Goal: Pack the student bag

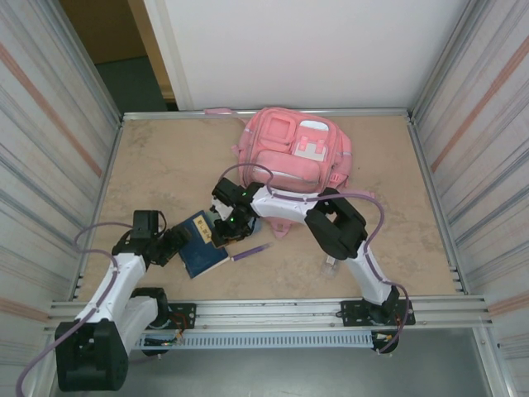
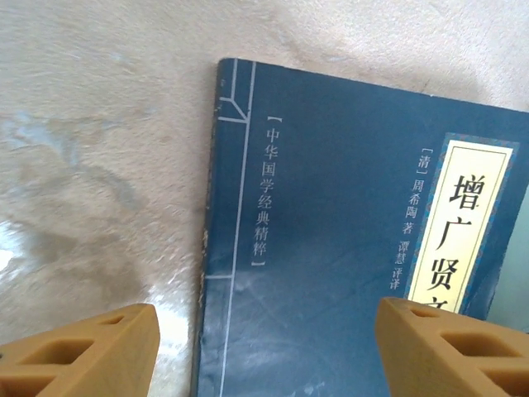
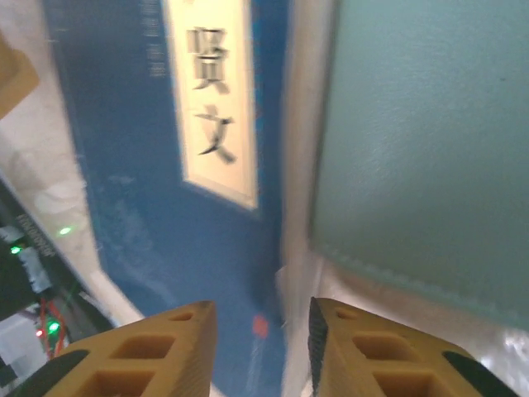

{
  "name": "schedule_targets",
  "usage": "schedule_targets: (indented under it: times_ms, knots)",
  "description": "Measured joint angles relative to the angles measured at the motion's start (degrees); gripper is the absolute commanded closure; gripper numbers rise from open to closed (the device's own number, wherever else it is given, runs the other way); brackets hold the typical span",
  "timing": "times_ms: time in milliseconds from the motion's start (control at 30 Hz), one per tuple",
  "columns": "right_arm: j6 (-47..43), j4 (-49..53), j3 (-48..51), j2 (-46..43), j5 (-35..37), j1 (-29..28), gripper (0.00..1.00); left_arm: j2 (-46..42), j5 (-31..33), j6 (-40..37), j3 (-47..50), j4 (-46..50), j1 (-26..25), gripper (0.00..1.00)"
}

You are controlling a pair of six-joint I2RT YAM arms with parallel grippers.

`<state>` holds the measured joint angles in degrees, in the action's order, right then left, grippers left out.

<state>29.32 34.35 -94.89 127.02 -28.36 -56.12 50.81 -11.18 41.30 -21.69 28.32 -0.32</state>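
Plainly, blue book [image 1: 202, 246] lies outside student bag [image 1: 293, 157].

In the top view the right arm [image 1: 339, 223] covers the lower edge of the backpack [image 1: 293, 149] and one corner of the blue book [image 1: 201, 252]. The left wrist view cuts off its yellow title label [image 2: 475, 223] at the bottom. The right wrist view is blurred, and the green case [image 3: 421, 149] runs off its right edge.

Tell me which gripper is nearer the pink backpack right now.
Right. The right gripper hovers just short of the pink backpack, over the right edge of the blue book; the left gripper sits farther off, at the book's left side.
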Motion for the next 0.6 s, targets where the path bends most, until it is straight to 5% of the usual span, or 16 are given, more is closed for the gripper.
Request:
schedule_targets:
  times_ms: [233,600]
  knots:
    - [0.0,0.1,-0.5,1.4,-0.5,0.2,0.83,4.5,-3.1,-0.4,1.4,-5.9,0.2,0.34]
    - [0.2,-1.8,1.0,2.0,-6.5,2.5,0.91,6.9,-8.2,-3.7,0.0,-7.4,1.1,0.36]
